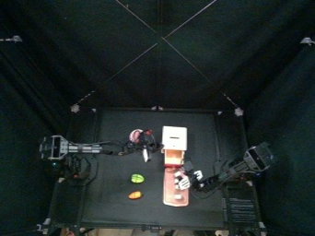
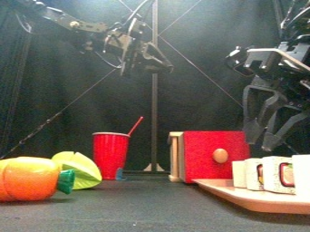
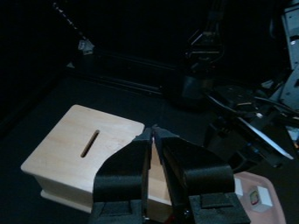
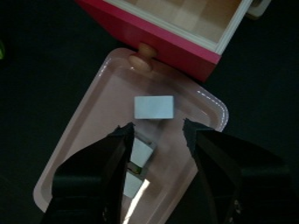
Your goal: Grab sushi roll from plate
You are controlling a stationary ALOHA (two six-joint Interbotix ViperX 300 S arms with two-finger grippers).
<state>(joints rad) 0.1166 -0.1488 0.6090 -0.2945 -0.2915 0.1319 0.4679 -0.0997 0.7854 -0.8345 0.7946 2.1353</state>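
Black right gripper [image 4: 158,144], jaws spread, hangs over white sushi rolls [image 4: 153,107] on the long salmon-pink board [image 4: 100,114]; left gripper [image 3: 156,153] closed above a pale wooden box [image 3: 87,144]

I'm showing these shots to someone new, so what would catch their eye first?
Probably the right gripper, jaws open, poised over the white sushi pieces on the long salmon-pink board. Next, the red-fronted wooden box standing at the board's far end, seen in the front view. Then the red cup and the orange and green toy food at the table's front left.
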